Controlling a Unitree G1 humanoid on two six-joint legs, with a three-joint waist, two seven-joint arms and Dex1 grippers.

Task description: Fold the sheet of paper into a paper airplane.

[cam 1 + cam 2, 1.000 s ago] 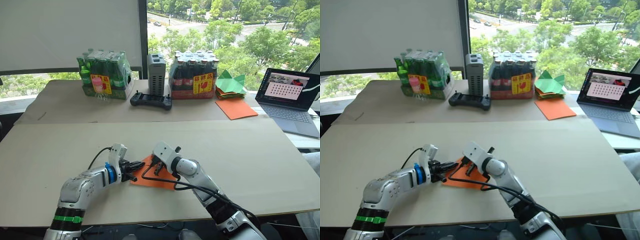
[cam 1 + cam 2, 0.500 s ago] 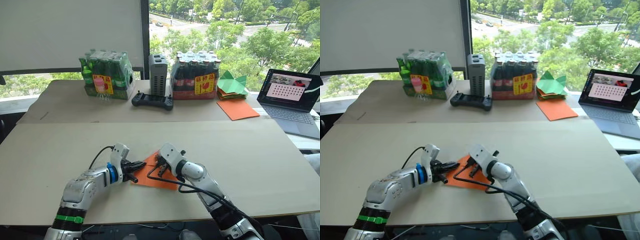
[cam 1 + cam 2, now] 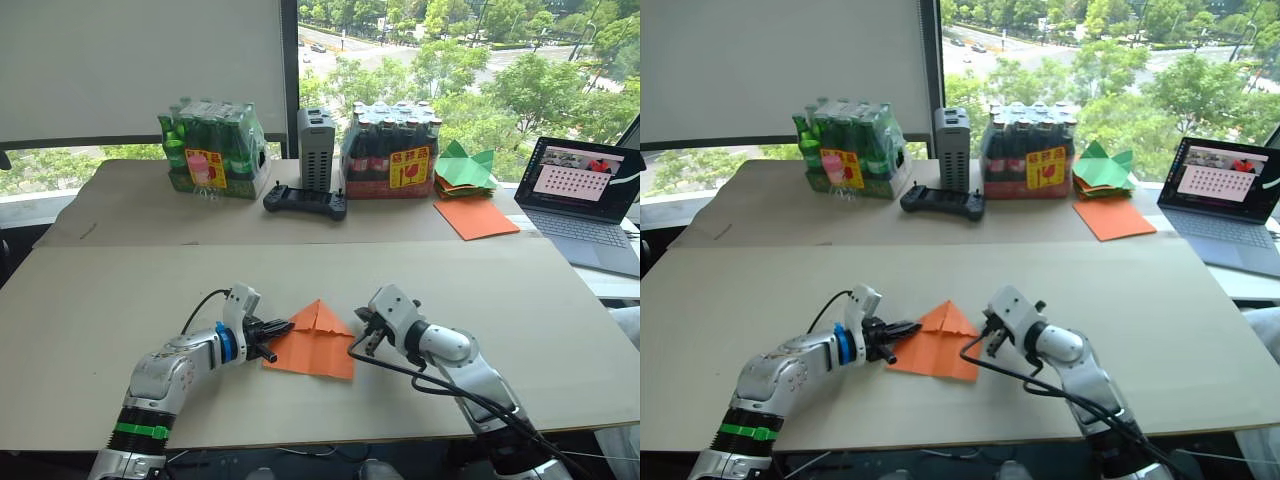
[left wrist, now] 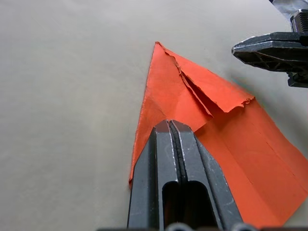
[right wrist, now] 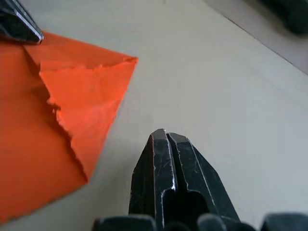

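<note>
While the sheet of paper (image 3: 312, 340) is pinned by the closed left gripper (image 3: 280, 328), the right gripper (image 3: 362, 338) is kept clear, jaws closed.

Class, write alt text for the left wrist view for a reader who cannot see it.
The left gripper, its two black fingers shut together, rests on the edge of the sheet of paper, orange and folded to a point, lying on a beige table. The right gripper hovers beyond the paper.
</note>
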